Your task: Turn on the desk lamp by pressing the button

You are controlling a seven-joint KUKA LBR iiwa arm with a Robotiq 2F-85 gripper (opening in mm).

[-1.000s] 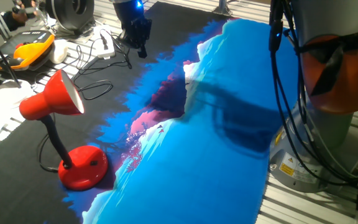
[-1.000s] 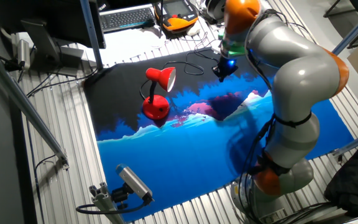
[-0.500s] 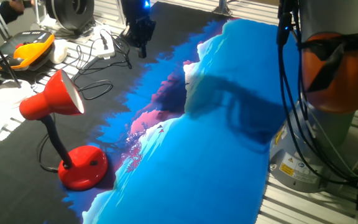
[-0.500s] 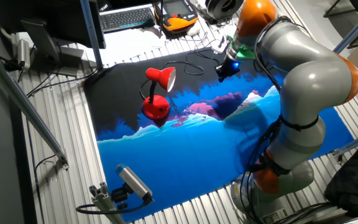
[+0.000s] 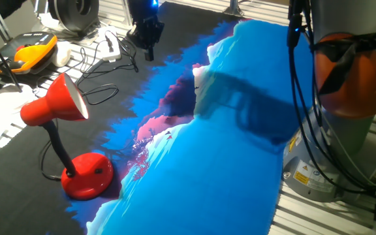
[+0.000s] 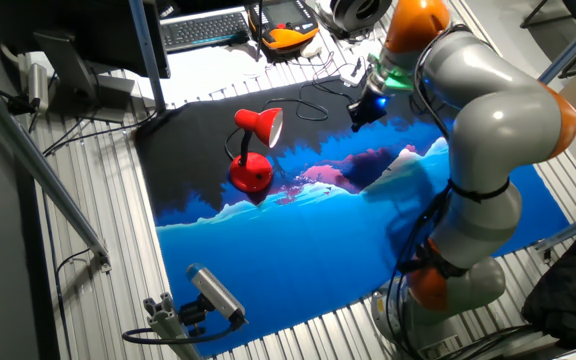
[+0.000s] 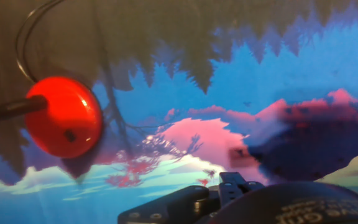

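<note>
Claw barely shifted, well apart from desk lamp.

Two fixed cameras face the mat from different angles; the hand camera looks down.

The grey-and-orange arm rises from its base at five o'clock, bends over and reaches toward twelve o'clock — the black gripper hangs there, pointing downward, fingertip gap not discernible.
</note>
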